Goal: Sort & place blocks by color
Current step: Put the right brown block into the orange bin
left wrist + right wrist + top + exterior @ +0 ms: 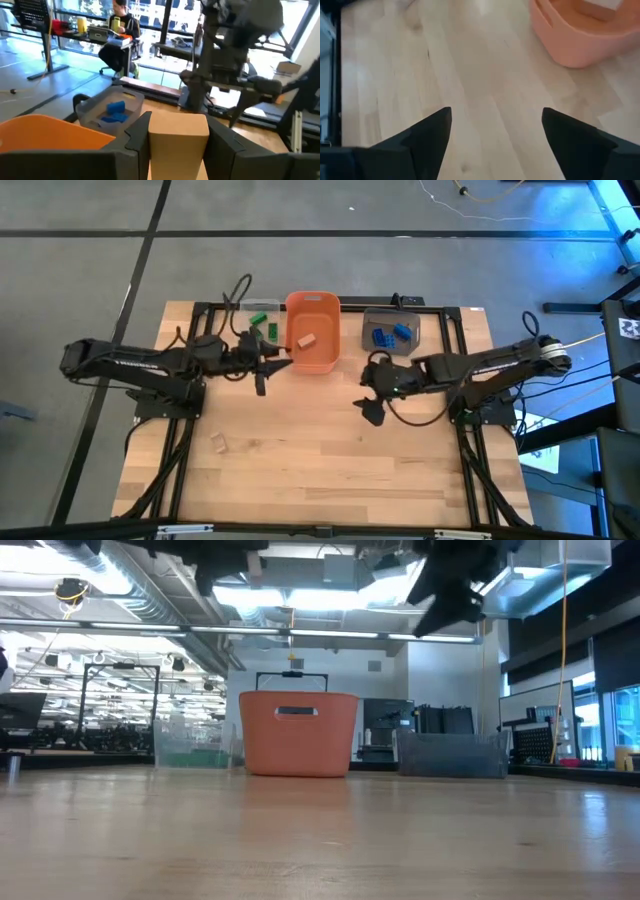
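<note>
1. Left gripper [177,145] clenched on a tan block [178,142], just beside the orange bin [312,330].
2. Right gripper [495,135] released, above bare table [330,460].
3. Another tan block [218,443] lying alone, well apart from the bins.
4. Blue blocks [390,333] in the grey bin [391,332], green blocks [264,325] in the clear bin [258,320].

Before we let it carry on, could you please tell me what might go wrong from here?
1. The left gripper pinches a tan plastic brick beside the orange plastic bin's rim; released early, it could miss.
2. One tan brick on the wooden table lies far from the right arm and could be overlooked.
</note>
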